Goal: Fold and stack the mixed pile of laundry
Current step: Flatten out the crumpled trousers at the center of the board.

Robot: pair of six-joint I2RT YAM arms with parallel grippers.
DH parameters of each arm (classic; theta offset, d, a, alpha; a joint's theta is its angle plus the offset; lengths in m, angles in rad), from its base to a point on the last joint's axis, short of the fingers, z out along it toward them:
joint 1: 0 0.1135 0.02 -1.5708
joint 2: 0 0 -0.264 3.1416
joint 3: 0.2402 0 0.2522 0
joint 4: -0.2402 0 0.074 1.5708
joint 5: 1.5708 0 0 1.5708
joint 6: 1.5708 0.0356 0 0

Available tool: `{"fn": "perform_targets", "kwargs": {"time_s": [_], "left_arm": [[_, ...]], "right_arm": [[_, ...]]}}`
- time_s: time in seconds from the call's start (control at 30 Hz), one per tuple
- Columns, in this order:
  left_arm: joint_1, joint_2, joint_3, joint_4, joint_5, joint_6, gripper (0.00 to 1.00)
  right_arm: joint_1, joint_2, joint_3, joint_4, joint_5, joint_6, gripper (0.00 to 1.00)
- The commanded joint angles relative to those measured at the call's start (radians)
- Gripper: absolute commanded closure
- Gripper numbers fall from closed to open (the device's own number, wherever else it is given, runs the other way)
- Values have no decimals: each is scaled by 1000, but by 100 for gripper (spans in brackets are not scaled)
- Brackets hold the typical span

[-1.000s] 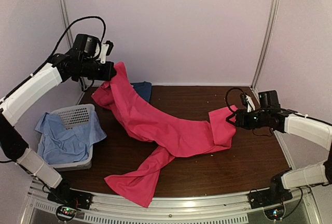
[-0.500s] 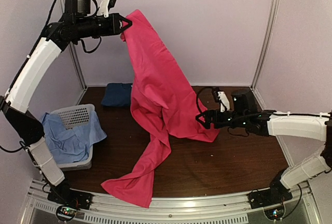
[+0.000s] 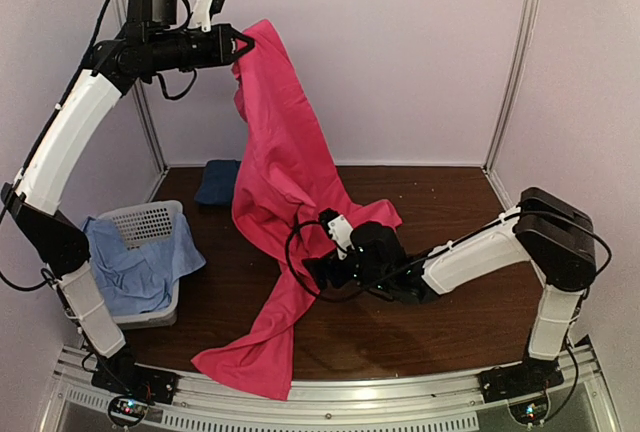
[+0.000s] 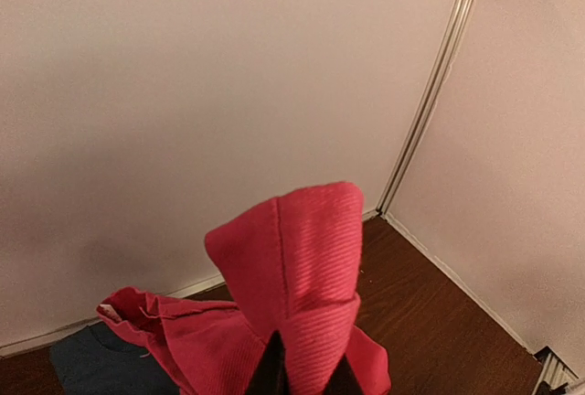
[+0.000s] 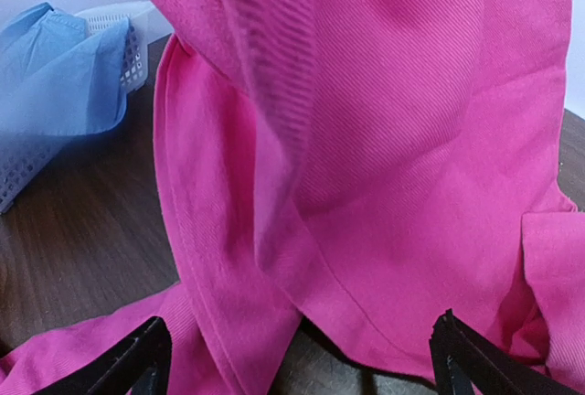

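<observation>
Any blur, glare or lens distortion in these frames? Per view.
Top external: sharp, dim even light, wide-angle bows the corner posts. Left wrist: pink shirt fills the near field, ribbing readable, no glare. Right wrist: streaky blur on the shirt's hanging fold, light-blue cloth soft.

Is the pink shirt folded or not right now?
Unfolded: the pink shirt hangs loose from the shut left gripper, which is held high, and its lower end trails crumpled on the table.
</observation>
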Motion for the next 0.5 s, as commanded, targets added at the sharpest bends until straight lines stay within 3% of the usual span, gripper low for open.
{"fn": "perform_targets", "kwargs": {"time_s": [0.0,0.17,0.3,0.47], "left_arm": [[1,-22,55,120,-22,20,100],[1,-26,50,118,-18,21,100],[1,-33,35,120,-22,19,100],[1,-33,17,127,-15,9,100]], "right_arm": [[6,78,24,186,-12,-76,0],[12,175,84,216,43,-105,0],[19,171,91,327,150,-102,0],[35,178,164,448,166,-198,0]]}}
